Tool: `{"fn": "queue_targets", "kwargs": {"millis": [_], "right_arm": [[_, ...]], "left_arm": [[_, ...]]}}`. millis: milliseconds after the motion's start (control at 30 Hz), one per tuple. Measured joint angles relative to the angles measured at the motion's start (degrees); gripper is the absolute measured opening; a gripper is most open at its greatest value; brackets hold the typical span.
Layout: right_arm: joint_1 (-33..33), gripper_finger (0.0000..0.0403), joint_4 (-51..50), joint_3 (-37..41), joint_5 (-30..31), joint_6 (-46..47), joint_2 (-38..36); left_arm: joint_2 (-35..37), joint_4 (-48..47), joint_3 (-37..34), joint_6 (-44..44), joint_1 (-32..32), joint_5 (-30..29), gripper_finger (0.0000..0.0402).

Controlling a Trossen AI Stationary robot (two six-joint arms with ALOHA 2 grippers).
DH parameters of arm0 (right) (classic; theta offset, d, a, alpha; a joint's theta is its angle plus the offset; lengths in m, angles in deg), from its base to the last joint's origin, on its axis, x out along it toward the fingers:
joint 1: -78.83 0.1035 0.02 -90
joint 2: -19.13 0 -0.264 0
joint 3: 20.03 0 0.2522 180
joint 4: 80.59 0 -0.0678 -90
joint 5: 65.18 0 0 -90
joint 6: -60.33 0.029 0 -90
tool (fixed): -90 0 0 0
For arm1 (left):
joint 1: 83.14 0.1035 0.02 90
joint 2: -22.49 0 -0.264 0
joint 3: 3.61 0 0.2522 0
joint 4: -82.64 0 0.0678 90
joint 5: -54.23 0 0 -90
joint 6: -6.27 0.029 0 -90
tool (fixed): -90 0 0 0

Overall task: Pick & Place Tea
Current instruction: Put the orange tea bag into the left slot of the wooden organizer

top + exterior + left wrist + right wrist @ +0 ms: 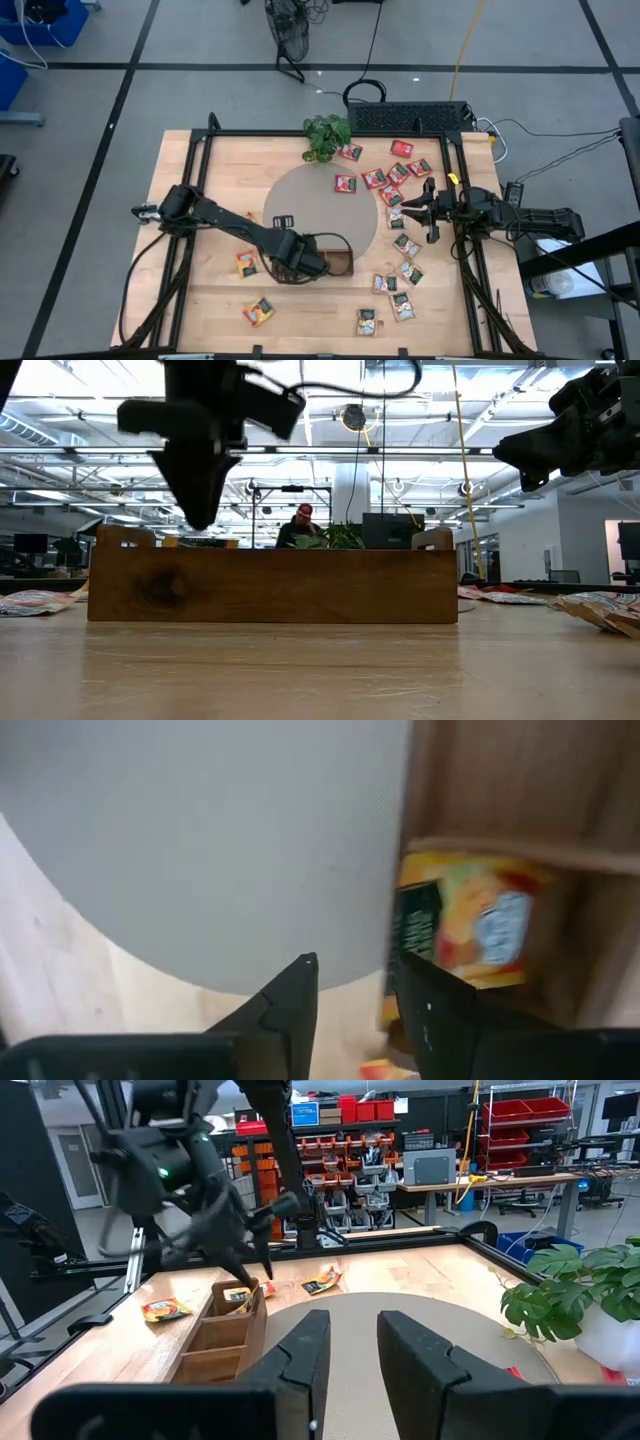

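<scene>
- Early stage is judged: only one orange-yellow packet (470, 925) is seen lying inside a compartment of the wooden tray (340, 266), as shown in the left wrist view; no other packet can be confirmed in the tray.
- The left gripper (322, 262) is positioned over the left end of the tray, near the desk's (200, 300) middle front. Its fingers (290, 1005) are seen slightly parted with a narrow gap, and nothing is gripped between them; the packet lies just beyond the tips, so a drop-off is judged just made or nearly finished.
- The right gripper (425, 212) hovers at the right side of the desk, above the edge of the packet cluster. Its fingers (300, 1355) are parted with a moderate gap and nothing is held.
- Most of the tea is left outside the tray: red packets (375, 178) scattered at the far right beside the potted plant (326, 135), pale beige-green packets (405, 245) trailing down the right side toward the near edge.
- Three more packets are left on the near left: an orange-yellow packet (246, 262) just left of the tray, another orange-red packet (258, 311) nearer the front edge, and a beige packet (366, 321) near the front centre.
- The round grey mat (310, 200) is bare of packets apart from a red one on its back right part and those at its right rim.
- Remaining work is judged large: nearly all packets are not yet picked and placed.
- A person is visible far behind the desk in the low view, uninvolved.
</scene>
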Motion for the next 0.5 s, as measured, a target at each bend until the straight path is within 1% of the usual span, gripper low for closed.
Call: {"fn": "queue_targets", "kwargs": {"millis": [67, 233, 400, 500], "right_arm": [[0.01, 0.0075, 0.0, 0.0, 0.0, -0.01, 0.0], [0.02, 0.0075, 0.01, 0.01, 0.0, -0.01, -0.01], [0.02, 0.0075, 0.0, 0.0, 0.0, -0.02, 0.0], [0.02, 0.0075, 0.0, 0.02, 0.0, 0.0, 0.0]], "left_arm": [[0.0, 0.83, -1.12, 2.58, 0.45, 0.2, 0.0137], [-0.02, 3.24, -1.42, 7.11, 0.75, 3.79, 0.014], [-0.02, 4.04, -1.42, 9.37, 0.75, 7.51, 0.013], [-0.02, 4.57, -1.42, 9.97, 0.81, 7.7, 0.0123]]}}
